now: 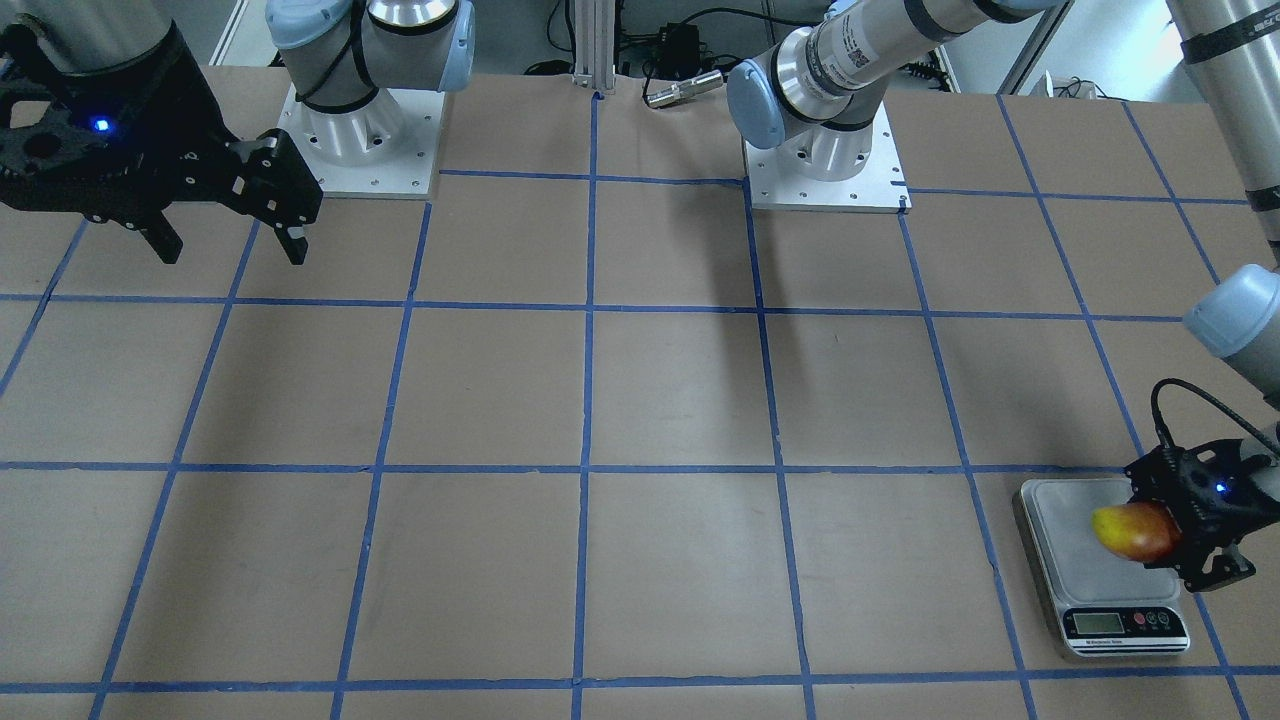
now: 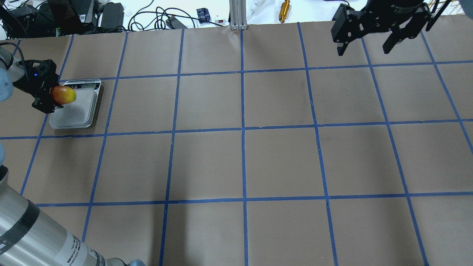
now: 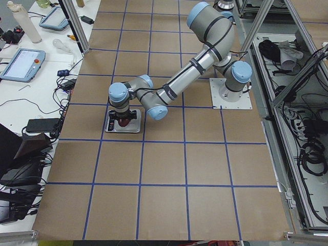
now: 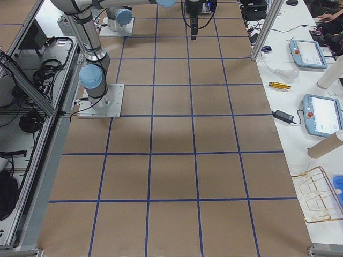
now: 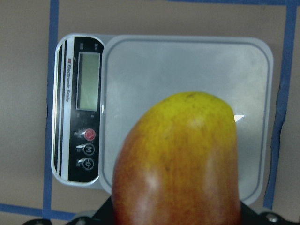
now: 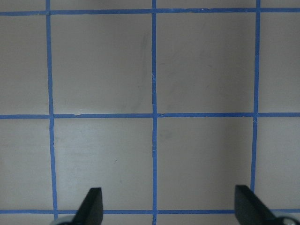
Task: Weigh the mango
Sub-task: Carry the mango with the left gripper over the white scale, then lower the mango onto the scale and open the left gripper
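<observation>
The mango (image 1: 1133, 530), yellow at its tip and red-orange behind, is held in my left gripper (image 1: 1180, 530), which is shut on it. It hangs over the silver kitchen scale (image 1: 1060, 520) at the table's left end. In the overhead view the mango (image 2: 63, 95) is over the platform (image 2: 79, 107). The left wrist view shows the mango (image 5: 180, 164) close up above the platform (image 5: 187, 70), with the display (image 5: 88, 80) blank. My right gripper (image 1: 232, 240) is open and empty, high over the far right of the table.
The brown table has a blue tape grid (image 2: 242, 127). The arm bases (image 1: 360, 135) stand at the robot's side. Cables, a gold cylinder (image 2: 284, 6) and tablets (image 4: 321, 115) lie beyond the table's far edge.
</observation>
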`<action>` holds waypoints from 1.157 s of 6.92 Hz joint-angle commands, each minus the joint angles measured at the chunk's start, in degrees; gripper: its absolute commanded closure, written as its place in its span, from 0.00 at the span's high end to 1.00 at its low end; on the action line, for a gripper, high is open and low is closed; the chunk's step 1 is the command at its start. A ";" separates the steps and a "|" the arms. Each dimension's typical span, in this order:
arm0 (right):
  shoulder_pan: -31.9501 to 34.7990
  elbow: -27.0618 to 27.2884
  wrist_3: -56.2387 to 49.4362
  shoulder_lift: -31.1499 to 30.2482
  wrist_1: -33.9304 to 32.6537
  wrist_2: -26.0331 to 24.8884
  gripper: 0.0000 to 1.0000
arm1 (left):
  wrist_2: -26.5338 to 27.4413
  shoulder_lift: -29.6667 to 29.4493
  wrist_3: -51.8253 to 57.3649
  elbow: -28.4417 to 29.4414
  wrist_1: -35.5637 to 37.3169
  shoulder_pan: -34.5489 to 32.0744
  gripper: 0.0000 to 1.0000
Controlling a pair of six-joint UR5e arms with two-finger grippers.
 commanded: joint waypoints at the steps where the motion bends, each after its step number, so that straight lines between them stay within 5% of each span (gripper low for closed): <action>1: 0.03 0.00 0.00 0.03 0.00 -0.04 1.00 | -0.73 -1.11 -0.07 -0.01 1.44 -0.08 0.00; 3: 0.03 0.00 0.00 -0.06 0.00 -0.04 1.00 | -0.82 -1.81 -0.25 -0.09 1.44 -0.08 0.00; 4: 0.03 0.00 0.00 0.03 0.00 -0.04 1.00 | -0.90 -2.07 -1.03 -0.09 1.27 -0.08 0.54; 5: 0.03 0.00 0.00 0.03 0.00 0.05 1.00 | -0.90 -2.08 -3.48 -0.09 1.35 -0.08 0.75; 7: 0.03 0.00 0.00 0.03 0.00 -0.04 1.00 | -0.81 -1.47 -3.76 -0.01 1.44 -0.08 1.00; 8: 0.03 0.00 0.00 0.03 0.00 -0.04 1.00 | -0.47 0.10 -4.03 0.08 1.36 -0.34 1.00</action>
